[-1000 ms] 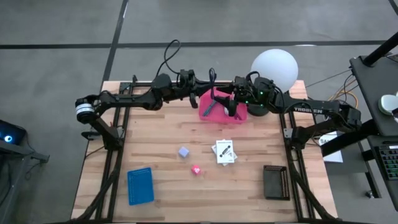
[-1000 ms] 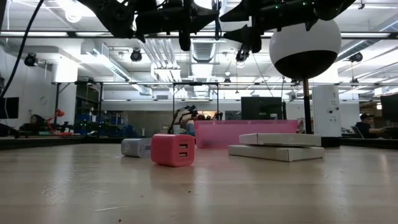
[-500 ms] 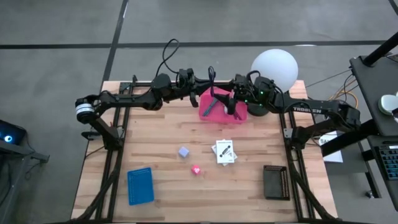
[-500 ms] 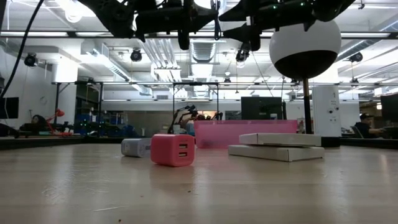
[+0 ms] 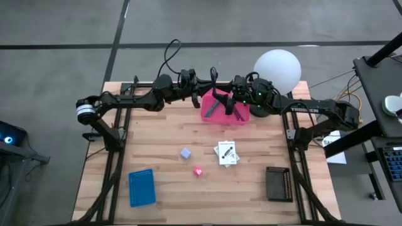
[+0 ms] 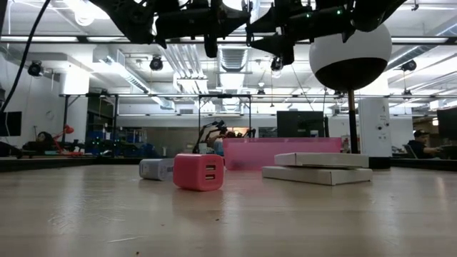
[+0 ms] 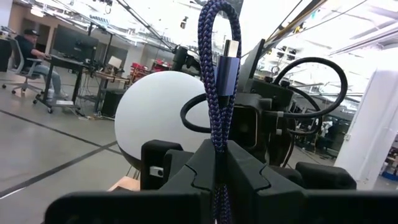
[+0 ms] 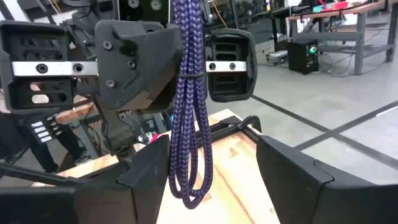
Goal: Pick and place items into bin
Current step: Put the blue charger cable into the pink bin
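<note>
Over your wooden table (image 5: 163, 144), top centre, the left gripper (image 5: 205, 86) pinches the purple cord (image 8: 188, 93); the right gripper (image 8: 211, 163), fingers spread, flanks its hanging loops.

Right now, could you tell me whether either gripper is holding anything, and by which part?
The left gripper pinches the purple cord at the middle of its bundled loops. The right gripper straddles the hanging loops, open, holding nothing.
</note>
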Tool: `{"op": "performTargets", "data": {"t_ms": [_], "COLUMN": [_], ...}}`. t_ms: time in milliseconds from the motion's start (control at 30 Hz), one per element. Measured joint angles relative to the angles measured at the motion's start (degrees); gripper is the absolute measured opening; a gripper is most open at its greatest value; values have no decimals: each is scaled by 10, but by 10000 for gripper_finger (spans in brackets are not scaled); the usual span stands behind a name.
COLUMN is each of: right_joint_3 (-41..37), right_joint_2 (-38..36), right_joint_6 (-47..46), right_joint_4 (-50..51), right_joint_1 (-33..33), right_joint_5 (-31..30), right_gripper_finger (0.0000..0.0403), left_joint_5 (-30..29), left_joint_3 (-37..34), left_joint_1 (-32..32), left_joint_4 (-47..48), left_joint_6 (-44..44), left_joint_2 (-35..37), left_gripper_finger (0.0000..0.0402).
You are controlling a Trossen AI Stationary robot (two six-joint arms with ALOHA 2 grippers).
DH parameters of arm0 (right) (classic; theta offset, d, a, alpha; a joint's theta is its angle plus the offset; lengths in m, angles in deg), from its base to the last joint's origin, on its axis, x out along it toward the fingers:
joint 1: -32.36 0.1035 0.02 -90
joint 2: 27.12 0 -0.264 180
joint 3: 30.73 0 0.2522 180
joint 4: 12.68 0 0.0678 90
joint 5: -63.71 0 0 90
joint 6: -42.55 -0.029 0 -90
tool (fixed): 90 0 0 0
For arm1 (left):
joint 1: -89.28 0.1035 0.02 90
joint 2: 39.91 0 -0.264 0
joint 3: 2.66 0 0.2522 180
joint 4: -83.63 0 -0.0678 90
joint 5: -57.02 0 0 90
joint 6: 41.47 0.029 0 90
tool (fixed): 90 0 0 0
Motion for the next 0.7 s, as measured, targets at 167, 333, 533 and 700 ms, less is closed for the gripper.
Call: {"op": "performTargets", "data": {"t_ms": [167, 333, 533, 700], "right_joint_3": [0, 0, 0, 0], "right_joint_2": [0, 0, 0, -1], "right_joint_6": [-2, -4, -42, -46], "right_joint_4": [1, 1, 0, 3], "right_joint_1": [0, 0, 1, 0], "right_joint_5": [-7, -7, -6, -9], "right_gripper_finger": [172, 94, 15, 10], "left_joint_5": [-1, -2, -5, -1], "left_joint_3": [0, 0, -1, -4], "left_joint_1": [0, 0, 1, 1], "left_joint_4": [0, 0, 1, 0], "left_joint_6": [0, 0, 0, -1], "left_joint_2": [0, 0, 0, 0], "left_gripper_finger": [3, 4, 5, 35]}}
